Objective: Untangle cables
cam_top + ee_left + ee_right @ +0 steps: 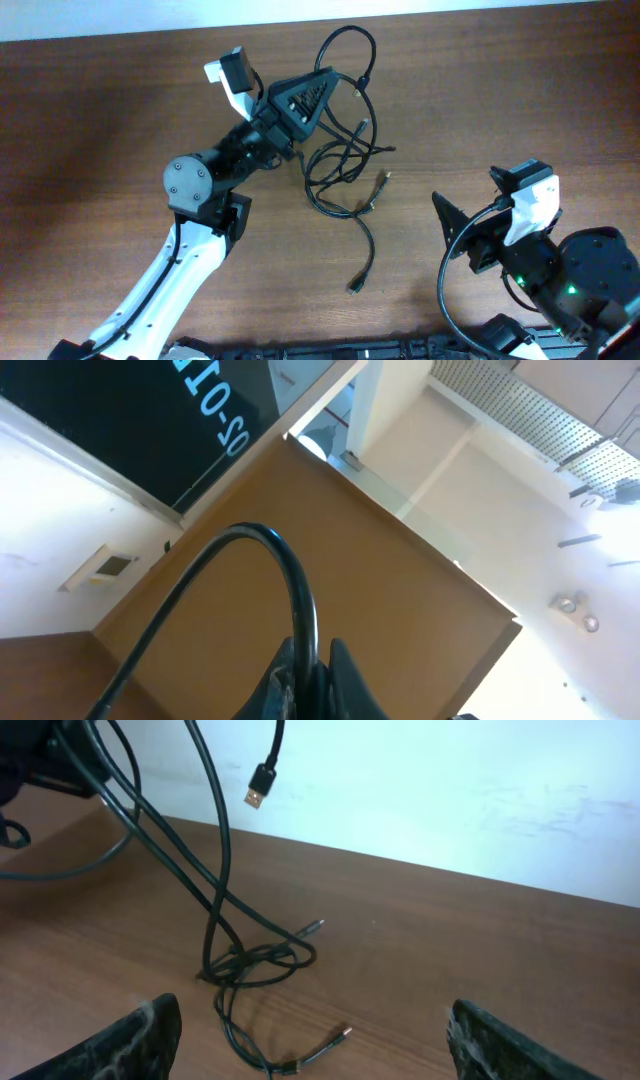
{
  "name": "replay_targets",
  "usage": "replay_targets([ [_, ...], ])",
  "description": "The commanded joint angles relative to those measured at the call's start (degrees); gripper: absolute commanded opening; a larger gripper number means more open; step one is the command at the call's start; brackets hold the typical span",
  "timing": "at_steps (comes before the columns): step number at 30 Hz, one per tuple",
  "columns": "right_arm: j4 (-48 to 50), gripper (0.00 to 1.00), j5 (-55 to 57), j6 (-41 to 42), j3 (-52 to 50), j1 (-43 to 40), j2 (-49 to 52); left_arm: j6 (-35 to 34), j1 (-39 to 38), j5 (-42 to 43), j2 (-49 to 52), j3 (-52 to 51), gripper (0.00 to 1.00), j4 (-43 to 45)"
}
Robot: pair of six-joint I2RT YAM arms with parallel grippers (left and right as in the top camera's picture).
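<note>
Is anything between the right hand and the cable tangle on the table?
Nothing visible. The open right hand faces the cables across bare table. The left hand lifts some strands, off to the left of that path.

The left arm (165, 262) rises from the near edge, bends at its round elbow joint and stretches toward the far side with the wrist tipped upward. The left gripper (303, 678) is pinched tight on a thin black cable (290, 575). The right arm (585, 275) sits folded at the right (wrist turned to the left), and the right gripper (318, 1050) has its jaws spread wide, holding nothing.
</note>
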Motion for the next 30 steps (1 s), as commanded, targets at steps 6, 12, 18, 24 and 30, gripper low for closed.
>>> replay_targets([
  [6, -2.12, 0.84, -0.13, 2.03, -0.15, -0.17, -0.11, 13.35, 2.21, -14.29, -1.49, 1.4, 0.05, -7.56],
  [12, -3.5, 0.84, -0.11, 3.52, -0.15, -0.17, -0.11, 14.67, 8.04, -48.43, -1.46, 1.4, 0.33, -47.15],
  [18, -3.98, 0.93, -0.11, 6.95, -0.31, -0.17, 0.11, 14.67, 11.34, -61.24, -1.33, 1.4, 0.99, -72.46],
  [24, -4.83, 0.93, 0.68, 20.33, -0.31, -0.17, 8.02, 15.41, 11.32, -52.65, -1.33, 1.4, 0.99, -83.43],
  [30, -0.57, 0.99, 3.41, 33.31, -0.31, -0.22, 26.58, 35.71, 11.34, -44.06, -1.33, 1.38, 0.99, -87.32],
])
